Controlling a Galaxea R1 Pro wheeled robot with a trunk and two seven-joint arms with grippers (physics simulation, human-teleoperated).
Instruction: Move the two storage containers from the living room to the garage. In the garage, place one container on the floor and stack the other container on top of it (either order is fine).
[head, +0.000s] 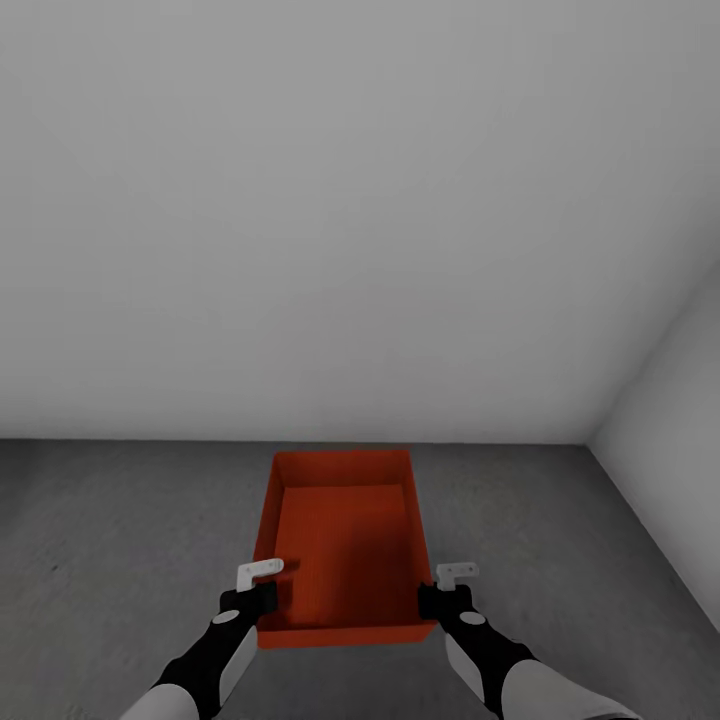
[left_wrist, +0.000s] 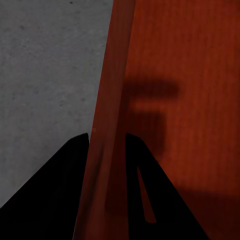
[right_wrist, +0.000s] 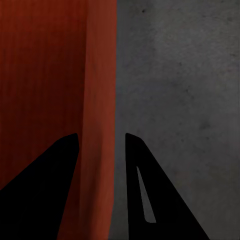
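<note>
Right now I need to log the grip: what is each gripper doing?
Left gripper: shut on the left wall of the orange-red open-topped rectangular box.
Right gripper: shut on the same box's right wall.

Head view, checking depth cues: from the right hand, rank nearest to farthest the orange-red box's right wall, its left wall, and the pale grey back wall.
1. The right wall of the orange-red open-topped rectangular box, straddled by the right hand.
2. The box's left wall, across the box by the left hand.
3. The pale grey back wall, beyond the box's far end.
</note>
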